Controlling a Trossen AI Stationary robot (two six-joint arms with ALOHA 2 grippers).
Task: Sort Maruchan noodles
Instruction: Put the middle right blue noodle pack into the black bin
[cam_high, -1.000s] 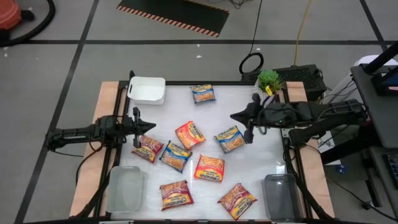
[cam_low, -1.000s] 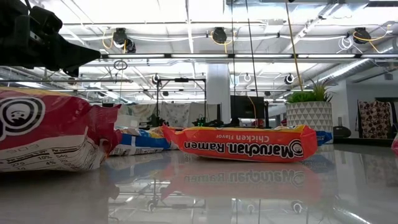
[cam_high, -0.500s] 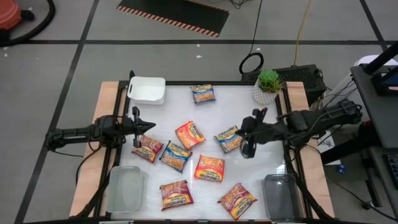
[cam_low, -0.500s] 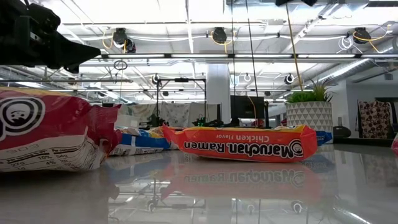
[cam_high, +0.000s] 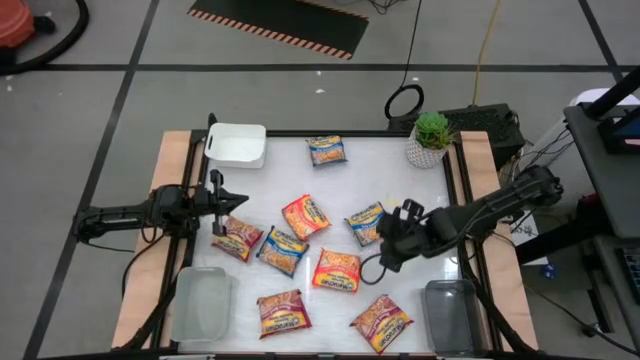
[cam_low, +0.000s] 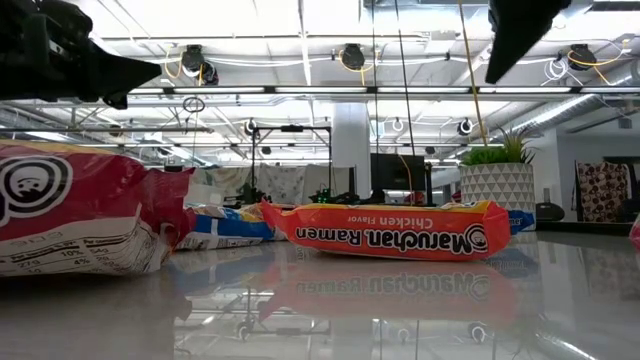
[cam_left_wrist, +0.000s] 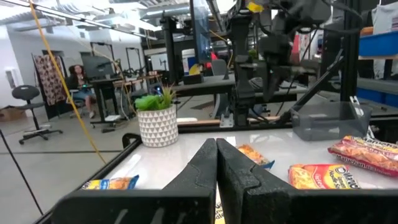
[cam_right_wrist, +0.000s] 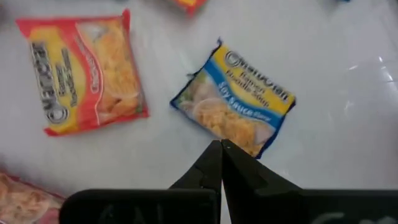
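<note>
Now I hover right gripper (cam_right_wrist: 221, 149), pinched closed, empty, over blue-yellow plastic soy-sauce ramen packet (cam_right_wrist: 233, 99) to line up pick; left gripper (cam_left_wrist: 216, 155) closed too, waiting at table's left edge.

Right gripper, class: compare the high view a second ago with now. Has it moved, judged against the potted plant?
Yes. The right gripper has swung away from the potted plant toward the near edge, jaws shut, now beside the orange-red packet.

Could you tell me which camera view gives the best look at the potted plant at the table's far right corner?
The left wrist view: the potted plant stands unobstructed, its patterned white pot and leaves clear. The low view shows it farther off behind a packet; the high view only from above, small. The right wrist view misses it.
</note>
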